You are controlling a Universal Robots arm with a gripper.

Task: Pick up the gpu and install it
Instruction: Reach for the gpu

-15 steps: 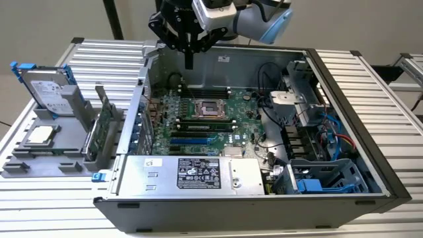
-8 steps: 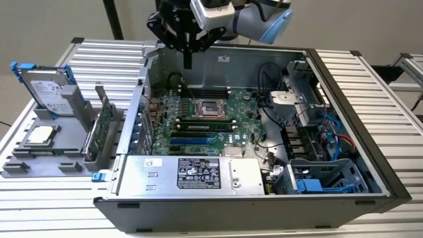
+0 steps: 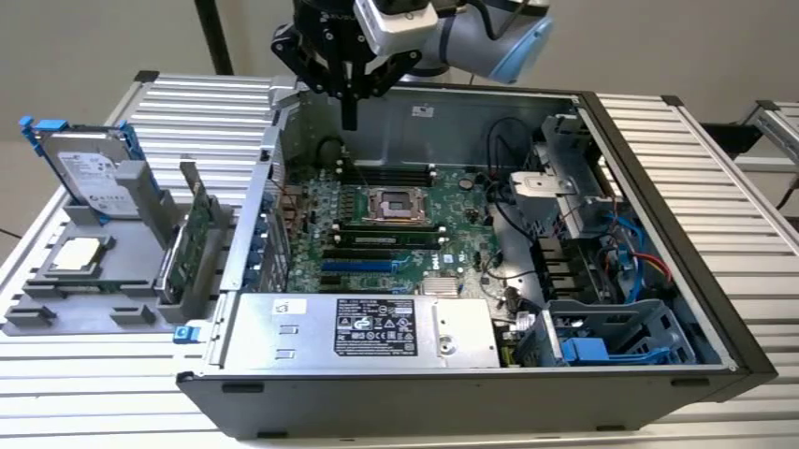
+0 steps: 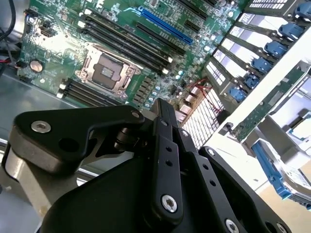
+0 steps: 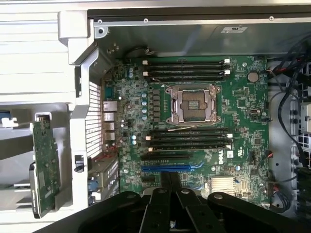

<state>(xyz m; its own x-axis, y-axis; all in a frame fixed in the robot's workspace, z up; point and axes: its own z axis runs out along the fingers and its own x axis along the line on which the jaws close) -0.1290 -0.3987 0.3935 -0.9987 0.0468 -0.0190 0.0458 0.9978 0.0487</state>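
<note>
Nearest us in the exterior view sits the power supply (image 3: 362, 327), then the motherboard (image 3: 374, 234) with its blue expansion slot (image 3: 355, 266). At nine o'clock from that slot, outside the case wall, the gpu (image 3: 194, 245) stands on edge in a grey holder (image 3: 75, 299) on the desk (image 3: 88, 402), untouched. Farthest, at twelve o'clock, the pincer (image 3: 351, 120) hangs over the case, fingers together and empty. We judge a good pick needs them parted, squared to the card's top edge, lifting straight
</note>
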